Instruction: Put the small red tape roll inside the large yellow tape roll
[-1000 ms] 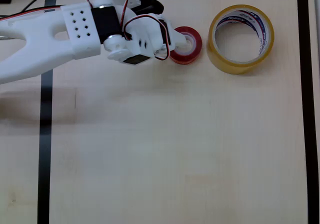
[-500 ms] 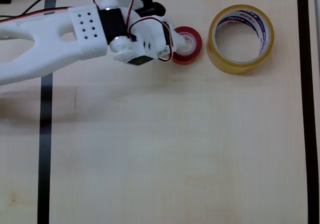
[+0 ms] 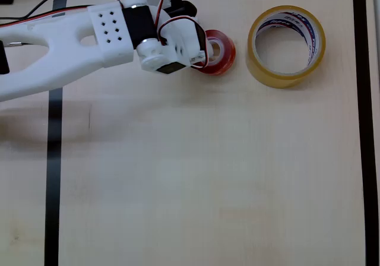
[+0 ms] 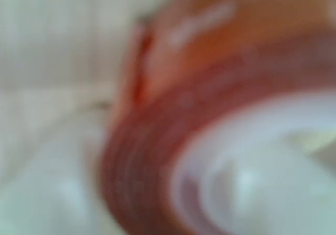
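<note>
The small red tape roll lies near the top of the table in the overhead view, slightly tilted, its left rim covered by my white gripper. The gripper is shut on that left rim, one finger over the roll's white core. The wrist view is blurred, with the small red tape roll very close, its white core at the lower right. The large yellow tape roll stands flat to the right of the red one, a small gap between them, its wide hole open upward.
Black tape marks a rectangular border on the light wooden table. My white arm reaches in from the left edge, with red and black wires over it.
My gripper has moved a little right onto the red roll and closed on its left rim. The roll has shifted slightly left and up and tilted. The yellow roll has not moved.
</note>
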{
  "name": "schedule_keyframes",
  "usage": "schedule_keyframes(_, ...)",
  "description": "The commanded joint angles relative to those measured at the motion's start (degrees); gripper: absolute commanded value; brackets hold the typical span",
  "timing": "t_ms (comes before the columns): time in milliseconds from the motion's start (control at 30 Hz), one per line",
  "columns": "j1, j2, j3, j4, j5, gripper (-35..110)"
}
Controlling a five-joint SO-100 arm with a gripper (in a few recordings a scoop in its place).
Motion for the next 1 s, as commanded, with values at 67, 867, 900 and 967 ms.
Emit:
schedule_keyframes(67, -0.7, 3.5, -4.7, 1.7, 0.4, 0)
schedule_keyframes(867, -1.3, -17.9, -75.2, 29.8, -0.1, 0)
schedule_keyframes(900, -1.2, -17.7, -75.2, 29.3, -0.1, 0)
schedule_keyframes(967, -1.0, -17.4, -75.2, 27.8, -0.1, 0)
